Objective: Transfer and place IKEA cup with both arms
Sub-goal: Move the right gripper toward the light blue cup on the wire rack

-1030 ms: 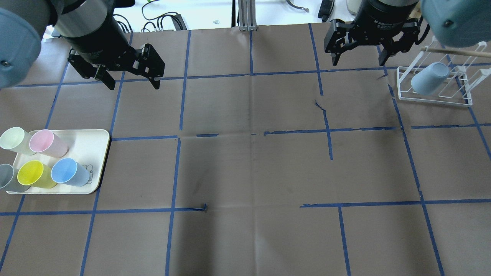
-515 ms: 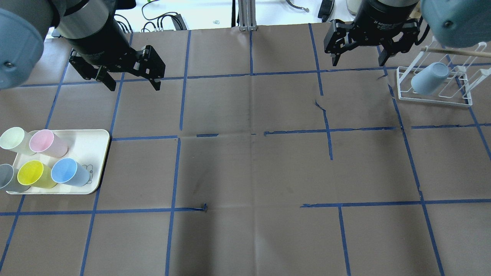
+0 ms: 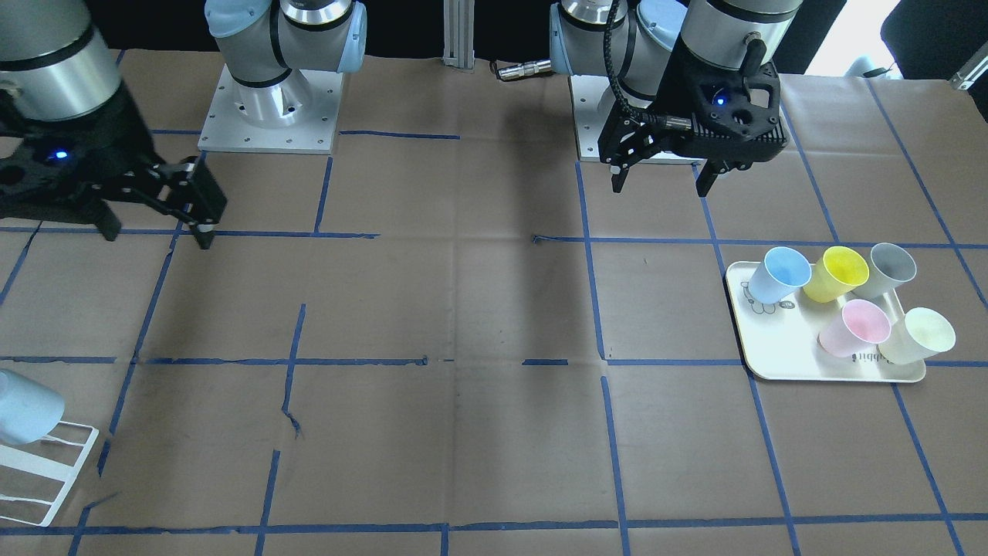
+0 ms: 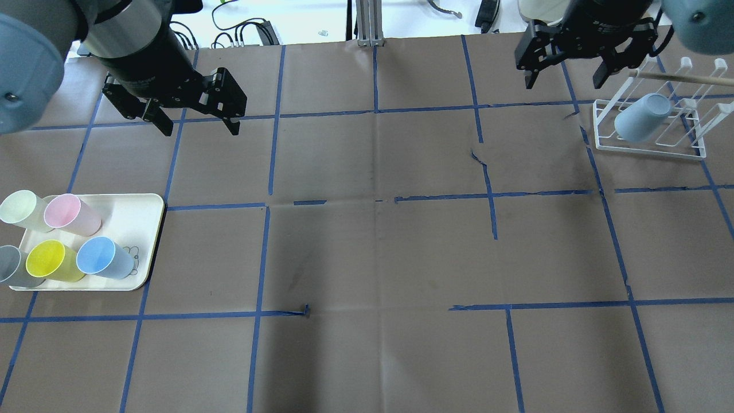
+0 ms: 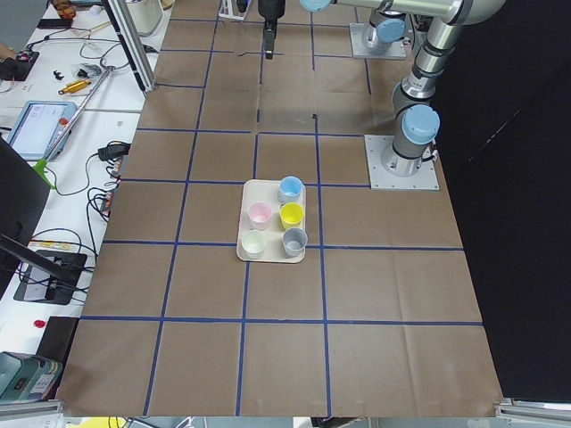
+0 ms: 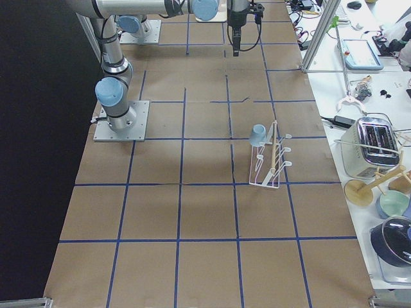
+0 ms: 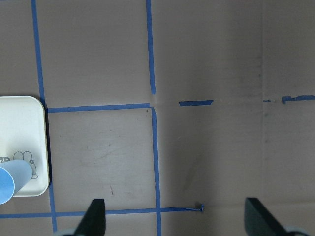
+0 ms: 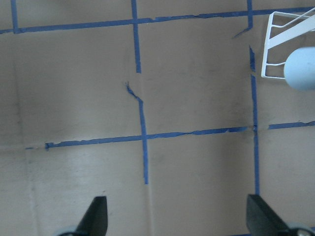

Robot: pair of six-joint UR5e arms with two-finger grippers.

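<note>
The left gripper (image 4: 200, 129) hung high over the table, right of the tray (image 4: 135, 221), jaws wide and empty. A blue cup (image 4: 106, 258) stood upright at the tray's near right corner, with the yellow cup (image 4: 53, 261) just beside it on its left. The right gripper (image 4: 563, 86) was raised at the far right beside the rack (image 4: 648, 152), its jaws also wide and empty. The IKEA cup (image 4: 642, 117) sat tilted on the rack.

Judgement: the pick-up had not begun. The next move calls for the right gripper to shift right and descend around the IKEA cup.
</note>
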